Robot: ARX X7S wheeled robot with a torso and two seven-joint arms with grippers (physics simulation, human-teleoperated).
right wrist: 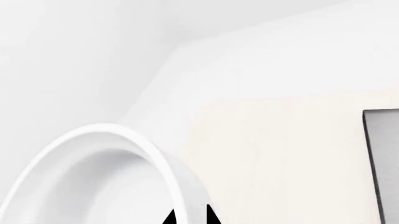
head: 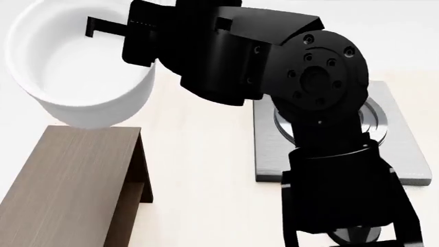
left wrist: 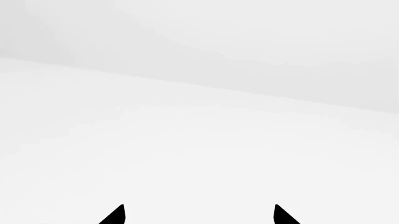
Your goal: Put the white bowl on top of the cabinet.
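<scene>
The white bowl [head: 75,72] hangs at the upper left of the head view, its base just over the far end of the dark-brown cabinet [head: 69,180]. Whether it touches the cabinet top I cannot tell. My right arm reaches across from the right, and my right gripper [head: 116,28] is shut on the bowl's right wall, one finger inside and one outside. In the right wrist view the gripper's [right wrist: 192,217] two black tips straddle the bowl's thick rim [right wrist: 112,135]. My left gripper [left wrist: 199,214] stands open over a blank white surface, holding nothing.
A grey square stove plate [head: 268,154] with rings lies on the cream tabletop right of the cabinet, half hidden by my right arm. Its edge [right wrist: 381,158] shows in the right wrist view. Cream tabletop [head: 199,154] separates cabinet and plate.
</scene>
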